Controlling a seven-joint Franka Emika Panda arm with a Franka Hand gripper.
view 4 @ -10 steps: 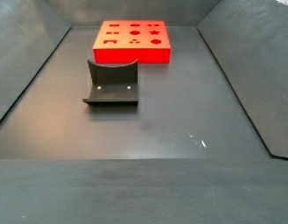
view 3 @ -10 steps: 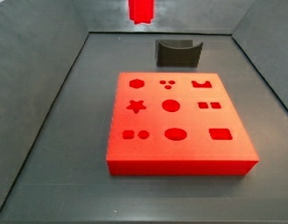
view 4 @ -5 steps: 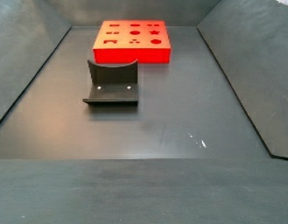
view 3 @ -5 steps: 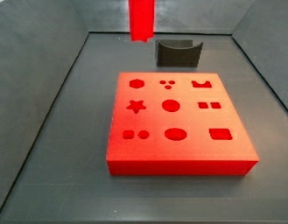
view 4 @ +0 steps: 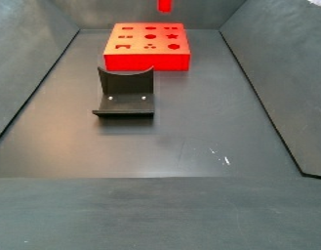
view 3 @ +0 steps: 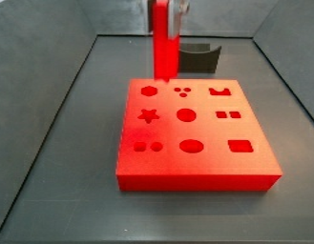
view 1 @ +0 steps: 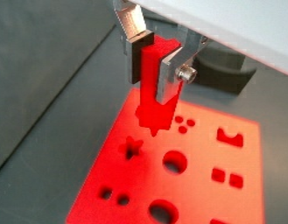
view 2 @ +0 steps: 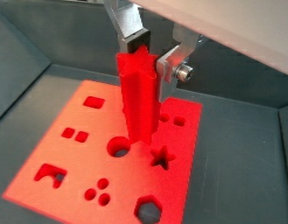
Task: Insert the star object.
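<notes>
Descent of the star object (view 3: 160, 43) is the main change: in a side view half a second ago its lower end hung level with the far edge of the surface, upper centre of the frame; now that end reaches down to just above the rear left edge of the red block (view 3: 195, 167). A second ago only a short stub showed at the top edge. In a side view the peg's tip (view 4: 166, 5) now enters at the top centre, where earlier frames showed none.

Tool (view 1: 151, 48): in both wrist views the silver fingers (view 2: 134, 31) are pinching the upper part of the star object (view 2: 139, 96), which hangs upright and ends above the block face, not yet in any hole. In a wrist view the star-shaped hole (view 1: 133, 145) lies left of and just below the peg's end; in a wrist view the same hole (view 2: 164, 157) sits right of and below it.

Red block, fixture (view 4: 125, 93) and fixture (view 3: 195, 57) stand where they stood before.

Surface (view 4: 189, 137): dark grey, matt, flat, with a small pale scuff at lower right of centre. Grey walls (view 3: 45, 86) slope up at left, right and rear, enclosing the work area.
</notes>
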